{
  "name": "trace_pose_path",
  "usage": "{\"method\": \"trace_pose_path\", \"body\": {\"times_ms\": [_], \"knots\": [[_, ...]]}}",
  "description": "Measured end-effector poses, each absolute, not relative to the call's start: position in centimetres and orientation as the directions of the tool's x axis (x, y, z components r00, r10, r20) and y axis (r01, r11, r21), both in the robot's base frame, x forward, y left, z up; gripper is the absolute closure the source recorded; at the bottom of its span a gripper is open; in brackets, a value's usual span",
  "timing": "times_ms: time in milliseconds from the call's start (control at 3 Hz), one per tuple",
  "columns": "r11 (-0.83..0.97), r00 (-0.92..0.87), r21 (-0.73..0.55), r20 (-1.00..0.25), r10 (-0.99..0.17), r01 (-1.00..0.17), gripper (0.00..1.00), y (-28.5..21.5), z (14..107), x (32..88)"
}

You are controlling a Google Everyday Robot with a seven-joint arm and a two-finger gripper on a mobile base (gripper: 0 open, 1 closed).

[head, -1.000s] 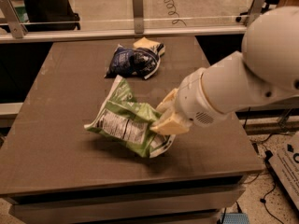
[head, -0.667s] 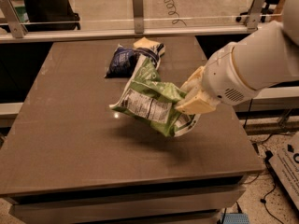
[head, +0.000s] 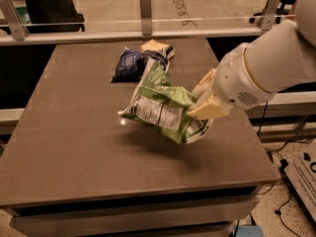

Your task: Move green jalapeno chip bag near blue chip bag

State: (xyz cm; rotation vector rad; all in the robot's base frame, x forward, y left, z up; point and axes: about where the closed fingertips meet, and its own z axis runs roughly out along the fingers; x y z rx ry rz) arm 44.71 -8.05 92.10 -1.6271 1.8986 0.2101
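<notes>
The green jalapeno chip bag (head: 160, 104) is a light-green foil bag with a white nutrition panel. It hangs in the air above the table's middle, tilted, its top corner close to the blue bag. My gripper (head: 205, 104) is shut on the green bag's right end, with cream fingers (head: 209, 109) pinching it. The blue chip bag (head: 130, 64) is dark navy and lies flat at the table's back centre, just up and left of the held bag.
A small pale yellow packet (head: 155, 46) lies against the blue bag's far right side. The brown table (head: 74, 147) has a glass rail with metal posts (head: 145, 5) behind it. My white arm (head: 266, 68) reaches in from the right. Cables lie on the floor at right.
My gripper has lifted the green bag off the table and carried it toward the back, closer to the blue bag. The blue bag and yellow packet have not moved.
</notes>
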Motion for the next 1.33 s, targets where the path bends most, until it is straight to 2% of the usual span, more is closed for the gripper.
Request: {"method": "trace_pose_path", "body": {"times_ms": [1000, 1333], "knots": [[0.340, -0.158, -0.331, -0.471, -0.868, -0.880, 1.00, -17.7, 92.1, 52.8], [0.360, -0.183, -0.337, -0.457, -0.870, -0.870, 1.00, -19.0, 91.5, 56.0]]}}
